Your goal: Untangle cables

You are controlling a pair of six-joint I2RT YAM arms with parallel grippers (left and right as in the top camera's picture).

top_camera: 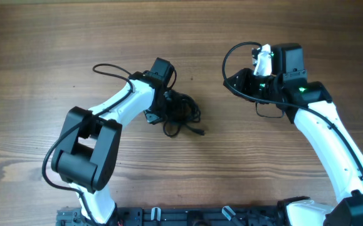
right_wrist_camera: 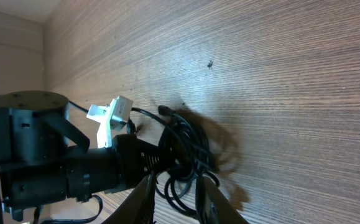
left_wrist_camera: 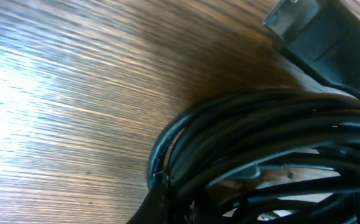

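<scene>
**knotbot:** Wood-grain table point(top_camera: 37, 37) all round. Closest in, the left wrist view has the cables point(left_wrist_camera: 260, 155) at its lower right, a tight coil of thin black cords lying on the wood; a grey finger point(left_wrist_camera: 316, 37) sits at the coil's upper edge and a dark bit pokes in at the bottom. I can't tell whether the left gripper point(top_camera: 167, 100) is pinching the coil or just parked against it; anyone?

**cordwrangler:** No call from me either. From above it's right at the bundle's left side; the bundle sits mid-table with one plug end point(top_camera: 201, 132) trailing out to the lower right. Farther off, the right gripper point(right_wrist_camera: 175, 182) is spread apart, holding nothing, aimed at the bundle but well apart from it. I'd say we're at the very start; knot intact, first pull not made. Next move, my guess: left pins the clump; right comes across and takes that loose plug end to draw it out; steer clear of the thick arm wire point(top_camera: 228, 63).
</scene>
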